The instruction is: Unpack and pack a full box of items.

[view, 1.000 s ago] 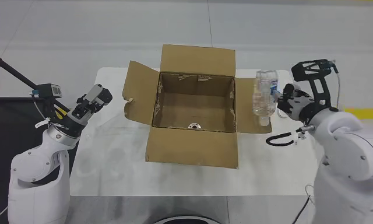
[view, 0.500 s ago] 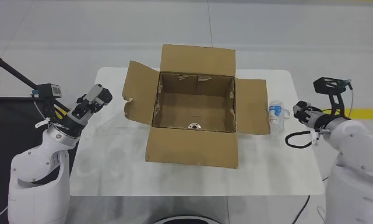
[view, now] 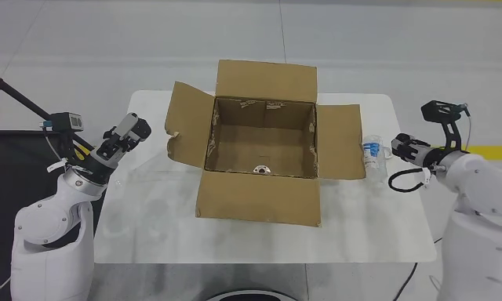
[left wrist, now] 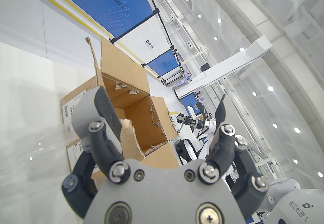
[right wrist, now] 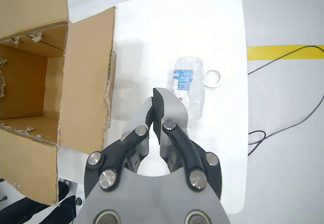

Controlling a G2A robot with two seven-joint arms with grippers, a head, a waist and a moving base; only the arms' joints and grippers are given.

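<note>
Water bottle [right wrist: 189,88] lies flat on the desk [view: 149,215] beside the open cardboard box [view: 263,156], tape roll [right wrist: 212,78] touching it. Right gripper [right wrist: 155,106] jaws closed, empty; left gripper [left wrist: 162,98] jaws open.

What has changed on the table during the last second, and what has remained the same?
The right gripper lowered the plastic bottle from the air beside the box's right flap, laid it on the table and let it go. The gripper is now shut and empty, next to the bottle. The cardboard box and the open left gripper stayed as they were.
</note>
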